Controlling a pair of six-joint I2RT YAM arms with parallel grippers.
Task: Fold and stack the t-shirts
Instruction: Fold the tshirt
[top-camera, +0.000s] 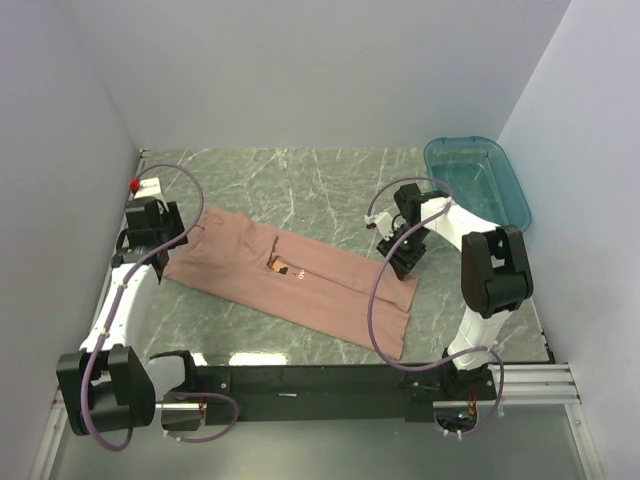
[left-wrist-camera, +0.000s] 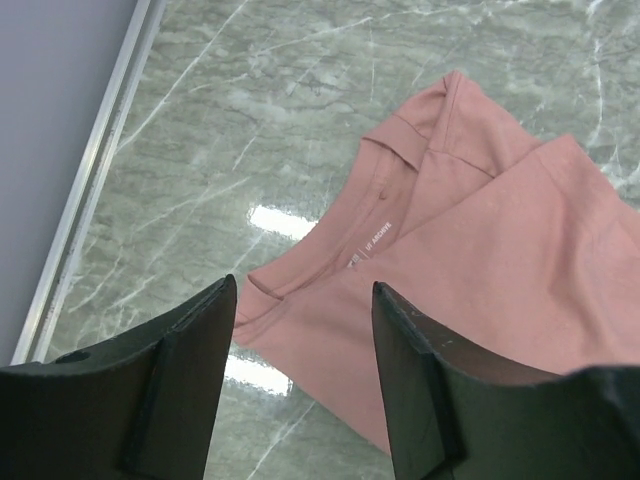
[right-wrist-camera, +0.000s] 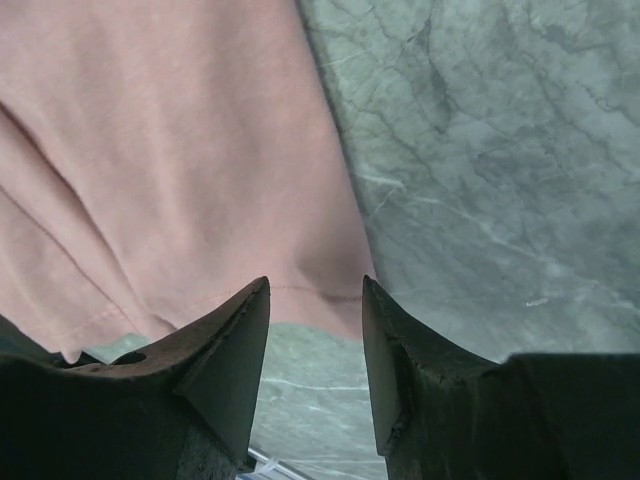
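A salmon-pink t-shirt (top-camera: 300, 282) lies folded lengthwise in a long strip across the green marble table, slanting from upper left to lower right. A sliver of its dark print (top-camera: 279, 267) shows in the fold. My left gripper (top-camera: 172, 237) is open above the shirt's left end; in the left wrist view the neckline with its label (left-wrist-camera: 365, 235) lies just beyond the open gripper (left-wrist-camera: 303, 292). My right gripper (top-camera: 404, 262) is open over the shirt's right end; in the right wrist view the hem (right-wrist-camera: 300, 290) lies between the tips of the gripper (right-wrist-camera: 315, 283).
A teal plastic tub (top-camera: 478, 178) stands at the back right by the wall. A small red piece (top-camera: 134, 184) sits on my left arm's wrist. White walls close the table on three sides. The black rail (top-camera: 300, 380) with the arm bases runs along the front.
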